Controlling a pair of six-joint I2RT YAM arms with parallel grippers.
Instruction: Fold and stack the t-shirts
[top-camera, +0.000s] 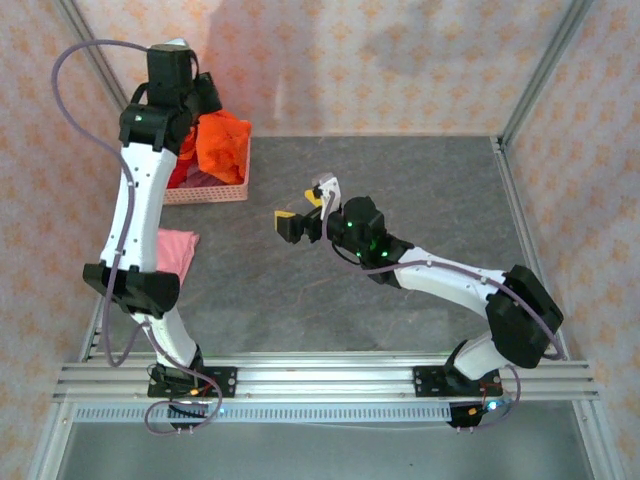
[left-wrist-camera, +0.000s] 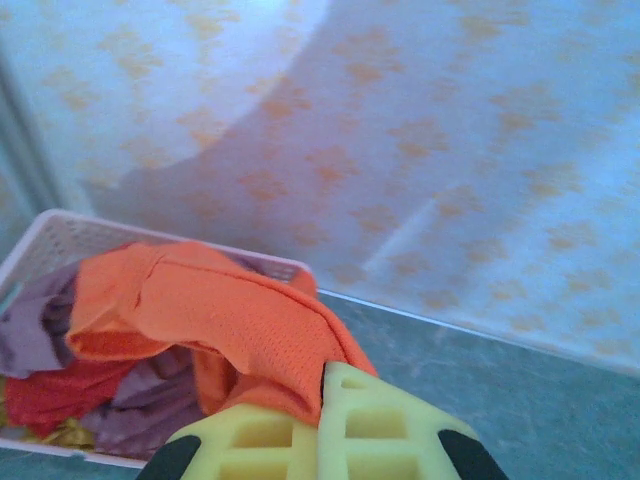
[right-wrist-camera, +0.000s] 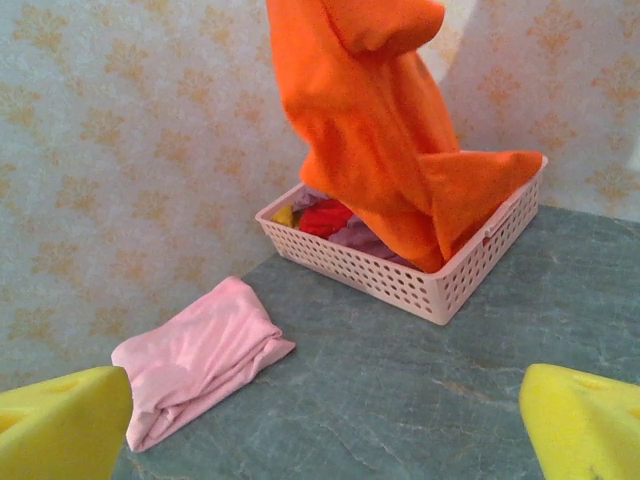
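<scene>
Hanging above the pink basket (top-camera: 205, 193), the orange t-shirt (top-camera: 222, 142) is pinched in the left tool (left-wrist-camera: 322, 385). Right of the basket, the right tool (top-camera: 307, 207) hovers, spread wide, over the grey marbled counter (top-camera: 420, 180). A folded pink t-shirt (top-camera: 176, 252) lies in front of the basket. Floral-patterned walls (top-camera: 350, 60) rise behind it.

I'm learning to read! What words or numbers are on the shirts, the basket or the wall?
None: no words, numbers or logos can be read.
The bright orange cloth t-shirt, the folded light pink cloth t-shirt and the pink plastic lattice basket are plain.
The wallpaper bears only a repeated orange flower-like pattern, no letters.
</scene>
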